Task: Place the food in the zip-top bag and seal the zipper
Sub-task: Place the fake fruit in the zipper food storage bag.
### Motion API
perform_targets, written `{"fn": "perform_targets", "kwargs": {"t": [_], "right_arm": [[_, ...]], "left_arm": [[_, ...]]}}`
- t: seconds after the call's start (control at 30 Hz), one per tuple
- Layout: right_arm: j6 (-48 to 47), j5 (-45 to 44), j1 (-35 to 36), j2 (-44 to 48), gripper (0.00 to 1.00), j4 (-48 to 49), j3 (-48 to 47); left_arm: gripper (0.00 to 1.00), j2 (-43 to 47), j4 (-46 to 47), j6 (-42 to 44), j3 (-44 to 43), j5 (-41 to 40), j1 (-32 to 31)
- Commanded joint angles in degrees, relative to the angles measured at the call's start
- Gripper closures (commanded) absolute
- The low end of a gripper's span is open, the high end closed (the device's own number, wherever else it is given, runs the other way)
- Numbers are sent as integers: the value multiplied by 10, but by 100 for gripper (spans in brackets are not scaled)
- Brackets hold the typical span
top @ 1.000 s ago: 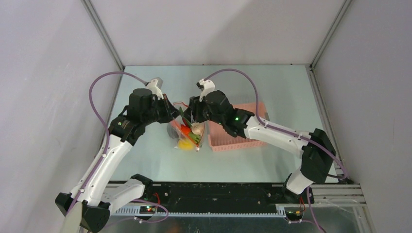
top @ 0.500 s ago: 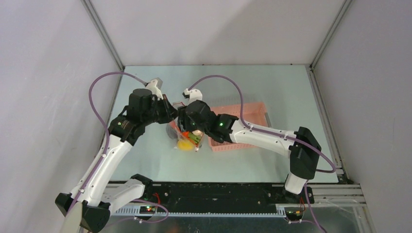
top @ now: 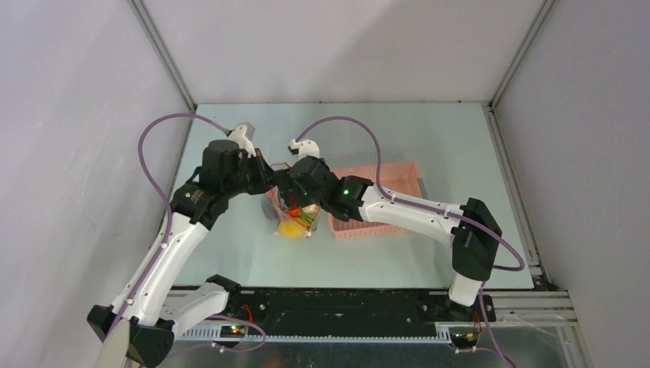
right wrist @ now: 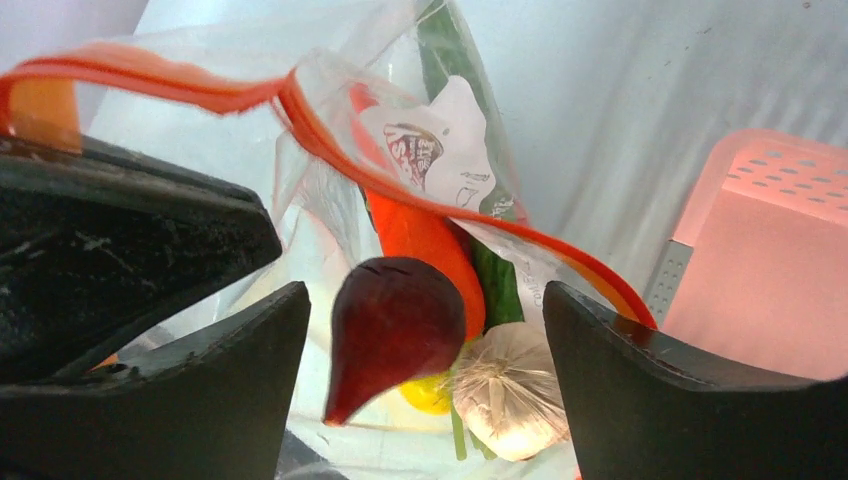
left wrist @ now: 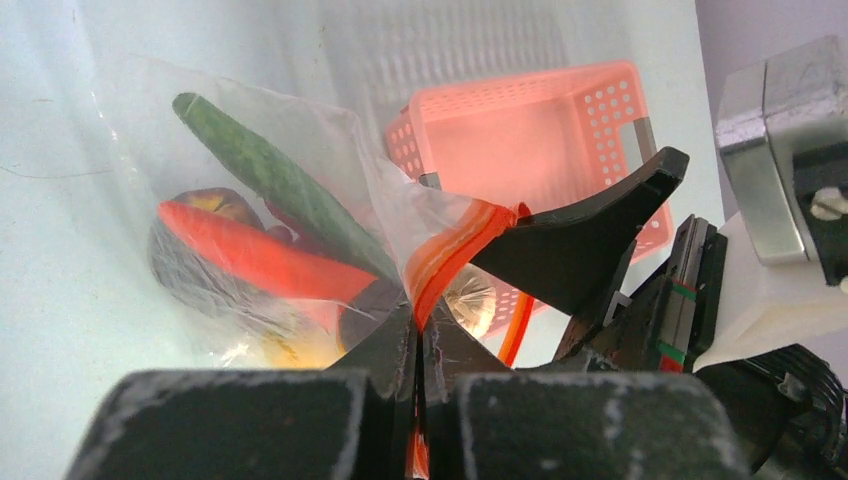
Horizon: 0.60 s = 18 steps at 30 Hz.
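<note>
The clear zip-top bag [top: 290,222] hangs with its mouth up. My left gripper [left wrist: 420,325] is shut on the orange-red zipper [left wrist: 455,250] at one end of the mouth. Through the plastic show a long green pod [left wrist: 270,180], a red chili [left wrist: 260,262] and a yellow fruit [right wrist: 428,395]. Over the bag's mouth my right gripper [right wrist: 425,300] stands open. A dark red fruit [right wrist: 395,330] sits loose between its fingers, touching neither. A pale garlic bulb [right wrist: 510,385] lies below it in the bag. The white label [right wrist: 440,150] faces the right wrist camera.
The pink mesh basket [top: 387,201] stands on the table just right of the bag, under my right forearm. Both wrists crowd together over the bag in the top view. Grey walls close in the table on the left, back and right.
My right gripper moved left over the bag's mouth and its jaws spread wider, letting go of the dark red fruit. The left gripper kept its hold on the zipper and stayed put.
</note>
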State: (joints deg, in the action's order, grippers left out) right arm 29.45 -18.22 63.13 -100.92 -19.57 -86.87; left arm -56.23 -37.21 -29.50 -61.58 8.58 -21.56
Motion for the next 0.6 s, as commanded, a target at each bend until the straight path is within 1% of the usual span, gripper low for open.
{"fn": "perform_targets", "kwargs": {"t": [0.0,0.07,0.13,0.2,0.23,0.33,0.37,0.43,0.47,0.5,0.53,0.57], "right_arm": [[-55,13,9,44,6,0,-24],[-77,35,12,70,4,7,-11],[-98,64,14,103,1,40,18],[-112,84,15,143,1,110,64],[-116,90,15,171,1,130,82],[-126,103,15,223,0,228,175],[-124,102,15,245,0,243,194],[-126,105,14,267,1,263,248],[-127,109,14,274,1,263,257],[-128,114,16,282,2,262,273],[-128,113,19,285,4,264,282],[-128,111,23,291,5,268,303]], "left_arm": [[97,10,24,-3,1,13,-1],[97,11,24,-6,1,11,-2],[97,10,21,-8,1,5,-2],[97,9,17,-12,-1,-9,-2],[97,9,14,-14,-2,-13,-2],[98,11,8,-22,-3,-34,-2],[98,13,5,-31,-3,-42,-2],[98,17,-14,-54,-5,-104,-2],[98,19,-23,-64,-8,-122,-2],[99,18,-45,-88,-14,-162,-2],[100,19,-58,-101,-18,-179,-2],[100,19,-80,-123,-25,-214,-2]]}}
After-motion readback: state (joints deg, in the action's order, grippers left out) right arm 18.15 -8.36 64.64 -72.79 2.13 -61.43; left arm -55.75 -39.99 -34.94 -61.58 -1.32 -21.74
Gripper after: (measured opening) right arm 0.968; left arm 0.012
